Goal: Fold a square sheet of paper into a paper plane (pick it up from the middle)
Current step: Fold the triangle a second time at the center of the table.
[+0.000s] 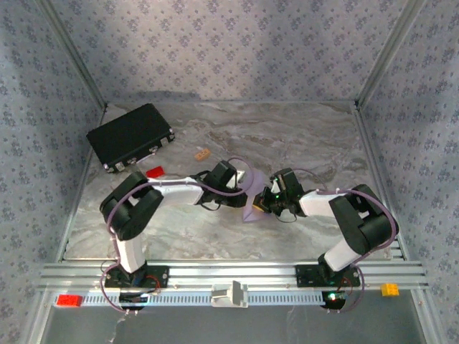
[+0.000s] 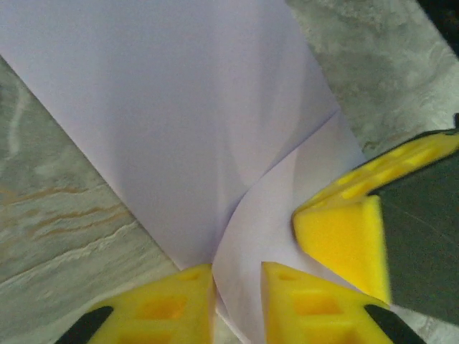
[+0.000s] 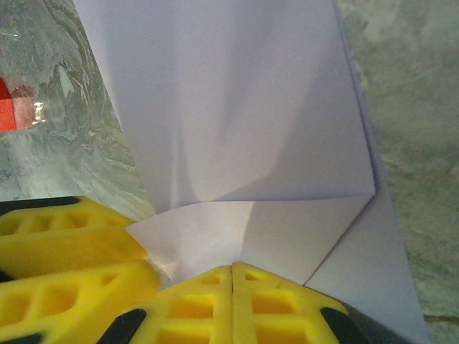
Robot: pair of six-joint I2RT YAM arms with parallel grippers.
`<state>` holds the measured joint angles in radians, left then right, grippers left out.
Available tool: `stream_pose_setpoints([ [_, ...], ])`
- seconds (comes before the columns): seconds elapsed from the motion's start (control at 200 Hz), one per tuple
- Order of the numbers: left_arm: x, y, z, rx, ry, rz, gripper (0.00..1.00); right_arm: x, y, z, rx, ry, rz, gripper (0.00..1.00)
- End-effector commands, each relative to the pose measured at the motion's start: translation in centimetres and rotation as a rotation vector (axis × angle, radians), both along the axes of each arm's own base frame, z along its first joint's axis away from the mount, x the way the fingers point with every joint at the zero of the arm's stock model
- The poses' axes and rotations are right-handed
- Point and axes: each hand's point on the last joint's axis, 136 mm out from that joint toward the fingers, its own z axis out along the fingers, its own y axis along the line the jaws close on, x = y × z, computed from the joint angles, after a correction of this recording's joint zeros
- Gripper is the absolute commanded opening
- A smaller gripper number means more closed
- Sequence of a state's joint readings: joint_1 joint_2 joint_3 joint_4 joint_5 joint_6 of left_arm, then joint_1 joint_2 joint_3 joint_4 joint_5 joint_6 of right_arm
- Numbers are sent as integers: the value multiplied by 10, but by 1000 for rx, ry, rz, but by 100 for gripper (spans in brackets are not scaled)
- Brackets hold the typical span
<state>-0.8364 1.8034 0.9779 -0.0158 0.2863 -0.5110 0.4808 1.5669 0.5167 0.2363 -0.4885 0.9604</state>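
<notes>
The pale lilac sheet of paper is folded into layered flaps and lies on the marble table between the two grippers at mid-table. In the left wrist view the paper fans away from my left gripper. That gripper's yellow fingers stand slightly apart, with a curved paper edge running through the gap. My right gripper has its fingers pressed together on the near edge of the folded paper. One right finger shows beside the left gripper. Both grippers meet at the paper.
A black case lies at the back left. A small red block sits in front of it and a tan block to its right. A metal rail runs along the near edge. Patterned walls enclose the table.
</notes>
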Motion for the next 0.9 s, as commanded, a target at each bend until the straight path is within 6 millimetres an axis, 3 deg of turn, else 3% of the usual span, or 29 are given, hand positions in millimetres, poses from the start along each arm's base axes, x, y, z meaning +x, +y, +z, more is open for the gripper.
stream_pose_setpoints([
  [0.0,7,0,41,-50,-33,40,27,-14,-18,-23,-105,83,-49,6],
  [0.12,-5,-6,51,-113,8,14,14,-13,-18,-21,-101,81,-57,6],
  [0.28,-28,-27,47,-190,137,-81,1,-13,-18,-20,-97,81,-62,6],
  [0.53,-45,-46,35,-223,244,-149,1,-13,-18,-19,-95,80,-64,6],
  [0.899,-51,-45,8,-152,295,-156,2,-14,-18,-20,-95,83,-64,6],
])
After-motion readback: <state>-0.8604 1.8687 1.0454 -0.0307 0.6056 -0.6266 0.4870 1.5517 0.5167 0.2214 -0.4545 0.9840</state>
